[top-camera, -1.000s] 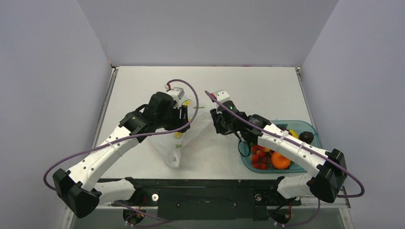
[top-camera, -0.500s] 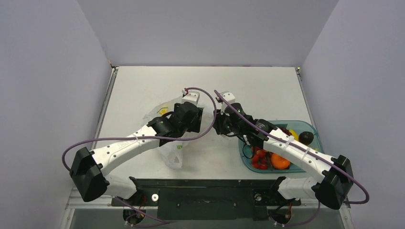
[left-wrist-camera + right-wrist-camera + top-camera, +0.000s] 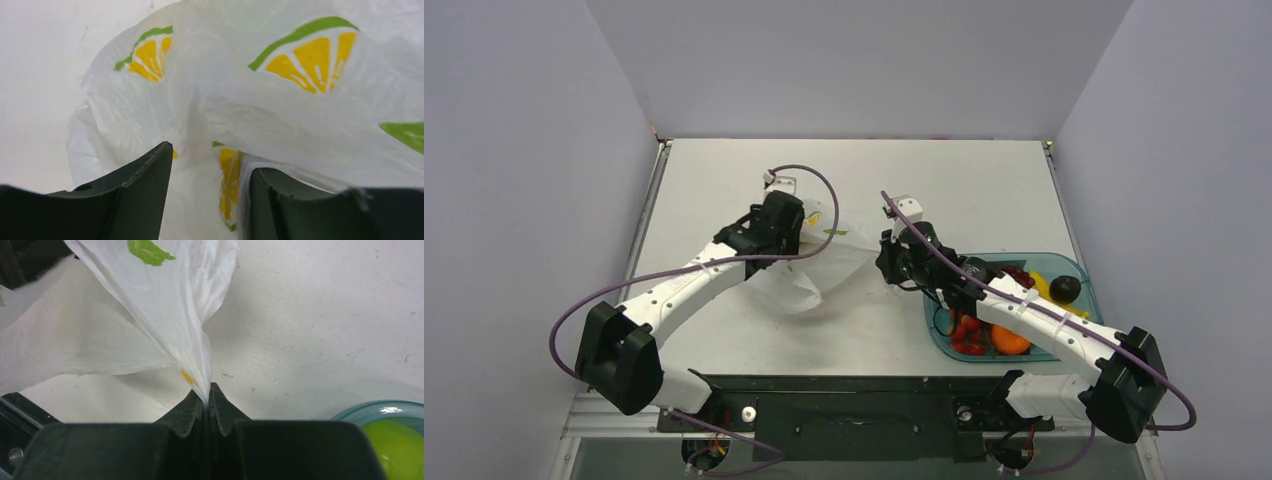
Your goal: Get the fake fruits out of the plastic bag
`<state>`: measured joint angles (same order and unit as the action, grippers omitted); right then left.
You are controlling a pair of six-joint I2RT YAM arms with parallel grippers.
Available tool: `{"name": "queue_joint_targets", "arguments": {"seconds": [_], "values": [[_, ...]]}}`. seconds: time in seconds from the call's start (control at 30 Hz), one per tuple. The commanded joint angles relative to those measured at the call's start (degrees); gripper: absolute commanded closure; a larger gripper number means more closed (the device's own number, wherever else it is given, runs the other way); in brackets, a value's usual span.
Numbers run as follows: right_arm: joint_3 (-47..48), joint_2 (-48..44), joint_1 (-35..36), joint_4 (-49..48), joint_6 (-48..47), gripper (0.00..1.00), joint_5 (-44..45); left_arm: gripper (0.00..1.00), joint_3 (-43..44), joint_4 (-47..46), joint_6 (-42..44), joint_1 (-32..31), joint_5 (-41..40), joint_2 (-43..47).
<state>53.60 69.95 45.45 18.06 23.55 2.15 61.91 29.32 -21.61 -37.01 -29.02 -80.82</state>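
Note:
The plastic bag [image 3: 822, 272], white with lemon slices, hangs stretched between my two grippers at the table's middle. My left gripper [image 3: 802, 232] is at its far left part. In the left wrist view the left gripper [image 3: 210, 170] is open, with bag film [image 3: 300, 100] between the jaws and draped over the right finger [image 3: 285, 200]. My right gripper [image 3: 887, 264] is shut on the bag's right edge, and the right wrist view shows the right gripper [image 3: 207, 399] pinching the film [image 3: 165, 305]. No fruit shows in the bag. An orange [image 3: 1010, 340], tomatoes [image 3: 965, 329], a banana [image 3: 1041, 283] and a green apple [image 3: 395, 450] lie in the tray.
The teal see-through tray [image 3: 1064, 262] stands at the right, under my right forearm, with a dark round fruit [image 3: 1064, 289] in it too. Purple cables loop from both arms. Grey walls close in the table on three sides.
My left gripper has swung back to the left and away from the right one. The bag has been pulled out wider and flatter between them. The right gripper has closed on the bag.

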Motion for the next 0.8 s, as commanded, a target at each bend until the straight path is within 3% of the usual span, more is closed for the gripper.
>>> {"name": "queue_joint_targets", "arguments": {"seconds": [0.0,0.1,0.3,0.37,0.53,0.67,0.77], "values": [[-1.54,-2.2,-0.28,-2.19,-2.33,1.0,8.69,0.58,2.24,5.33,7.95,8.78,4.63,2.09],[-1.39,-3.23,-0.29,-1.07,-3.23,1.0,10.72,0.99,-1.5,0.28,11.02,11.5,9.04,5.71],[-1.88,-2.42,-0.64,-0.1,-3.35,1.0,15.28,1.0,-10.83,-14.13,14.79,12.28,29.27,18.9],[-0.14,-1.05,-0.51,2.23,-2.26,0.94,15.73,1.0,-10.16,-13.69,15.52,12.31,35.45,20.44],[3.71,-2.87,3.87,5.93,-0.95,0.68,15.87,1.0,-5.92,-6.52,15.78,12.39,38.57,19.29],[7.07,-6.54,8.3,10.07,-0.36,0.46,18.25,1.0,-7.89,-5.19,16.08,12.35,40.59,21.57],[11.1,-8.05,11.11,14.14,-0.84,0.37,21.96,1.0,-11.09,-5.27,16.6,12.26,40.44,25.0]]}}
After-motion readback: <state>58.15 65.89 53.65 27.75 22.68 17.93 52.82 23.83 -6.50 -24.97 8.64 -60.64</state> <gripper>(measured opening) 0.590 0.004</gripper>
